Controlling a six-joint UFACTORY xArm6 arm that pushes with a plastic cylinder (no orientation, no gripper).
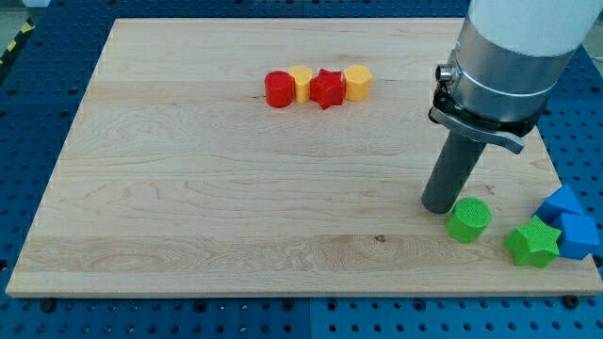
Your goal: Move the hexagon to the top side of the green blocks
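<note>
My tip (440, 206) rests on the bench (188, 188) just to the view's left of the green cylinder (468, 219), close to touching it; there is no pincer on this arm, only the straight dark rod, so nothing spreads or pinches. Further to the view's right lies the green star (531, 242), and beside it two blue blocks (569, 221) crowd the bench's right edge, one overhanging it, their shapes hard to make out. The yellow hexagon (357, 83) sits well apart near the view's top, ending a touching row with the red star (327, 88), a yellow block (301, 83) partly hidden, and the red cylinder (279, 89). Bare wood lies between the row and the green blocks. The arm's upper body is cut off at the view's top.
</note>
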